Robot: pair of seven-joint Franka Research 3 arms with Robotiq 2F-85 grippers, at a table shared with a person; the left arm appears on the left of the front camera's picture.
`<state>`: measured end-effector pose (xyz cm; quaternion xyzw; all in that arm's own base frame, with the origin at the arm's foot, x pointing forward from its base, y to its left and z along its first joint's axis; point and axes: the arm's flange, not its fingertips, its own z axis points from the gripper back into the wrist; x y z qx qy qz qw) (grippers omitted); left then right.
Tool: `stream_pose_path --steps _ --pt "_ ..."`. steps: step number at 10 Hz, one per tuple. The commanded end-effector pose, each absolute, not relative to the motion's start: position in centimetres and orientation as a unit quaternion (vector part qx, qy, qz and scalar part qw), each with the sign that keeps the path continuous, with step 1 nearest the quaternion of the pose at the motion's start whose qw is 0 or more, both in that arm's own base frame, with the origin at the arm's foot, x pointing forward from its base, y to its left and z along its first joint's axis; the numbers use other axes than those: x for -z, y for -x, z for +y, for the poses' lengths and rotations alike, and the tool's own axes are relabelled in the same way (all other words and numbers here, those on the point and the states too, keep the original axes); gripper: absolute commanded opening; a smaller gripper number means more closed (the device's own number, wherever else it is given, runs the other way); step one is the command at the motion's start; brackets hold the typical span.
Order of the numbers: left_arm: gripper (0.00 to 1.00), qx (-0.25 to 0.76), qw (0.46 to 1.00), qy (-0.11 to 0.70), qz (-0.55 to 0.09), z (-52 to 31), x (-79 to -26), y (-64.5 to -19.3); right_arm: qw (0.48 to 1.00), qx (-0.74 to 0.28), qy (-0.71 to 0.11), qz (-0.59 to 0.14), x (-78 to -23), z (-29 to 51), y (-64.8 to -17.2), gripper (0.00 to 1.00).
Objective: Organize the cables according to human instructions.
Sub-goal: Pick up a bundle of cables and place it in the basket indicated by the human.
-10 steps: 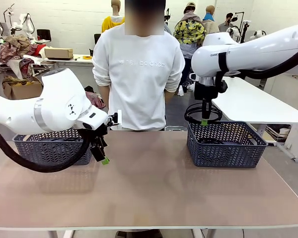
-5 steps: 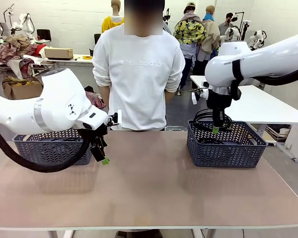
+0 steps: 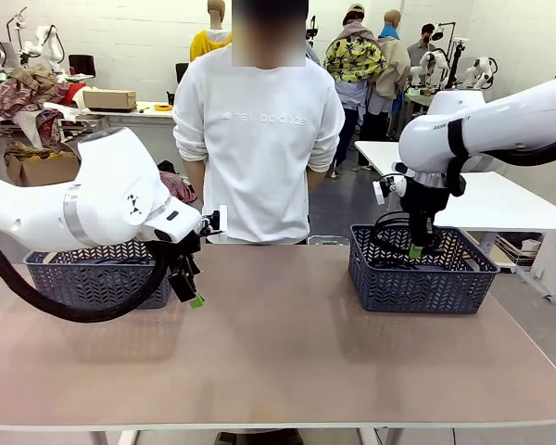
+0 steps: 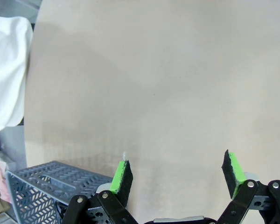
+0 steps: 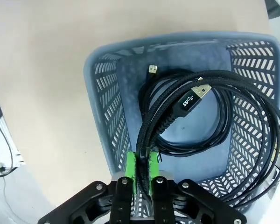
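I read "new balance" across the person's white sweatshirt (image 3: 259, 120), and "SS" with a USB mark on the black-and-gold cable plug (image 5: 192, 97).

Robotics lab or workshop, white walls, long white worktables (image 3: 463, 190), more white robot arms (image 3: 23, 37) on benches behind, cardboard boxes (image 3: 109, 98), heaped fabrics (image 3: 28, 93), people standing about
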<state>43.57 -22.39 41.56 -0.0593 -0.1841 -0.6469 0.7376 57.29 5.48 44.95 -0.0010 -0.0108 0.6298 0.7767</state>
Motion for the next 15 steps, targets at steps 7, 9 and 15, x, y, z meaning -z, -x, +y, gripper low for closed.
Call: stream_pose_path --steps 7,9,15 --pt "1.0 0.647 0.738 0.06 -0.183 -22.3 -41.6 -43.5 0.774 -0.633 0.003 -0.018 -43.6 5.1 -58.1 0.48" --pt "1.0 0.647 0.738 0.06 -0.183 -22.3 -41.6 -43.5 0.78 -0.625 -0.001 -0.018 -43.6 5.3 -58.4 0.67" --pt "1.0 0.647 0.738 0.06 -0.183 -22.3 -41.6 -43.5 0.789 -0.614 -0.012 -0.02 -45.9 5.3 -59.0 1.0"
